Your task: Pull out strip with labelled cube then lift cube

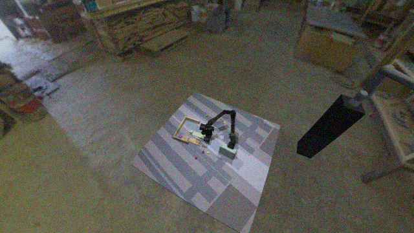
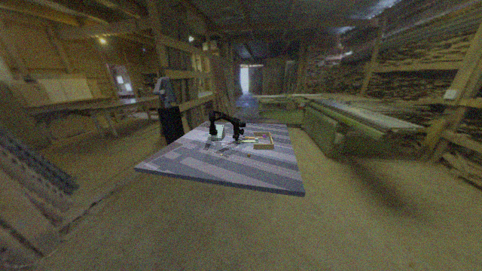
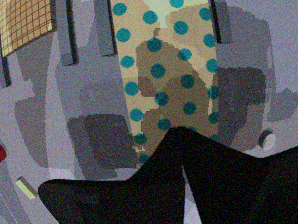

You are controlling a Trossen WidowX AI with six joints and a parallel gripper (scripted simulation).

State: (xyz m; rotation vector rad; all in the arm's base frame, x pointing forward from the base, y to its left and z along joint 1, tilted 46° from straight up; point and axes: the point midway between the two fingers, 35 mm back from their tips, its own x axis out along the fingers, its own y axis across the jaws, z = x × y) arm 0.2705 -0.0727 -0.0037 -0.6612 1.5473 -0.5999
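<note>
Your gripper [image 3: 174,141] was pressed together, empty — on the dotted strip's [image 3: 169,50] near end; strip ran lengthwise toward frame top.
</note>
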